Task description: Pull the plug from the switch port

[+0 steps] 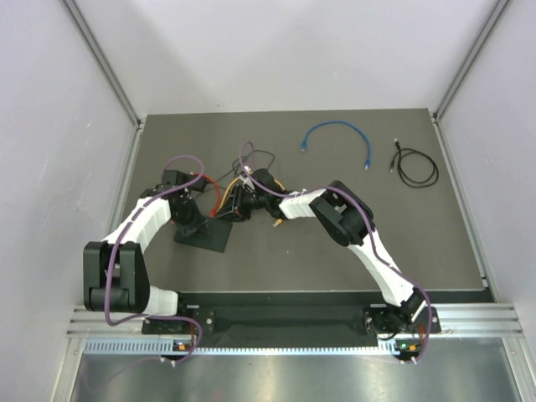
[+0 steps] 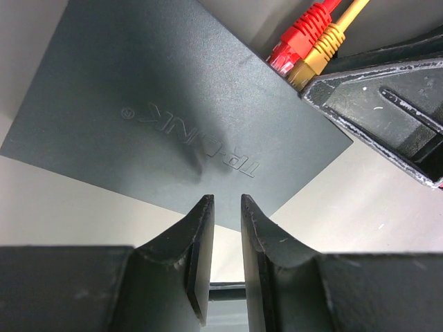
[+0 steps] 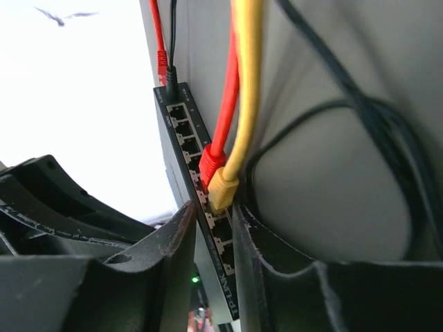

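Toward the left of the desk [image 1: 377,243] sits the switch [image 2: 173,117], its port row turned to my right hand [image 3: 211,216]. Two plugs are seated in neighbouring ports: the red plug [image 3: 210,162] and, just beside it, the yellow plug [image 3: 223,188]. My right hand has its fingers a little apart, one on each side of the port edge, with the yellow plug just at their tips; whether they already clench it, I cannot tell. My left hand [image 2: 223,207] shows a narrow gap with nothing in it, its tips at the near edge of the switch top.

To do this step well, I think I must take the yellow plug by its body, not by the cable, and pull straight out along the port. The left hand should press the switch down, otherwise the box may come with the plug. The red plug is very close, so I should not catch it.
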